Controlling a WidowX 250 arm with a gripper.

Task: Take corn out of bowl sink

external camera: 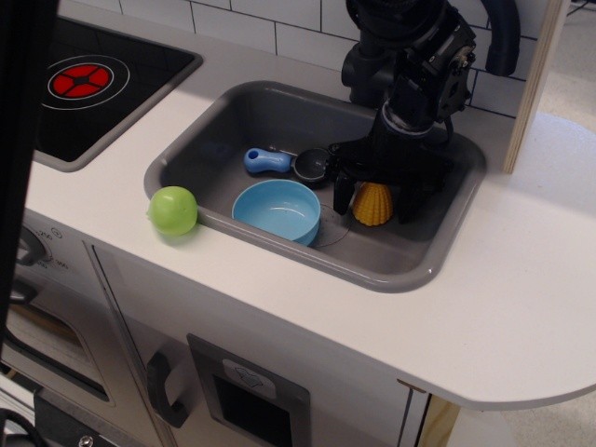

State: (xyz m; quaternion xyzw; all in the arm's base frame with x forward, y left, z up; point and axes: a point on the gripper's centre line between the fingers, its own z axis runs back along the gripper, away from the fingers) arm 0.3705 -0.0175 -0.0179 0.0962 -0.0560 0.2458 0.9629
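Note:
The yellow-orange corn stands on the grey sink floor, to the right of the light-blue bowl, which is empty. My gripper is low in the sink over the corn. Its two black fingers stand on either side of the corn with small gaps, so it is open and the corn rests free.
A small black pan with a blue handle lies behind the bowl. A light-green ball sits on the counter by the sink's left rim. The stove is at the far left. A wooden post stands at the right.

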